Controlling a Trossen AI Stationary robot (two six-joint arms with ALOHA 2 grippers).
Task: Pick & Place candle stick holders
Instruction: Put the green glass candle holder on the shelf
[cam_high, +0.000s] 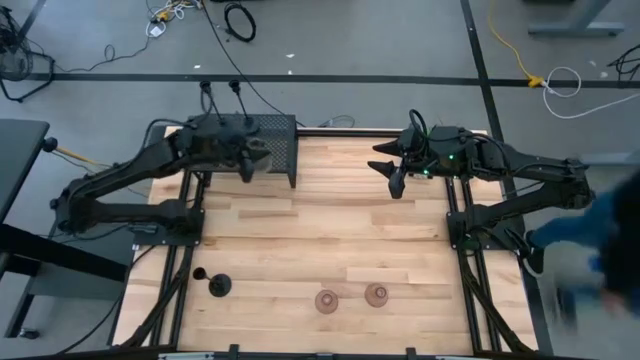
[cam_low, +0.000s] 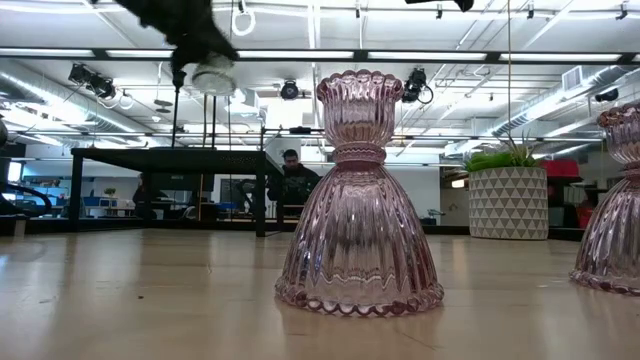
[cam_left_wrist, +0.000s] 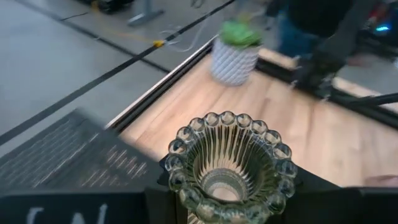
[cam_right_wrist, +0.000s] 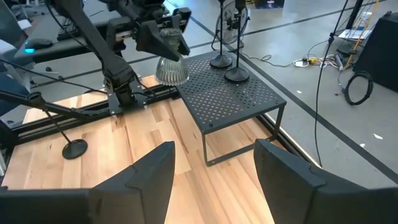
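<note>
Left tool (cam_right_wrist: 163, 37) grips the pale green glass holder (cam_right_wrist: 170, 70) beside the mesh box (cam_right_wrist: 233, 96).

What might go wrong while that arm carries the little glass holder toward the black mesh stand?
The left claw holds the pale glass holder in the air by its top; if it slips, it may break. Two black holders already stand on the mesh stand, so a careless set-down might knock them over.

The high view looks straight down on the table (cam_high: 330, 215); the low view sits at tabletop level, close behind a pink glass holder (cam_low: 358, 200) that both views show.
</note>
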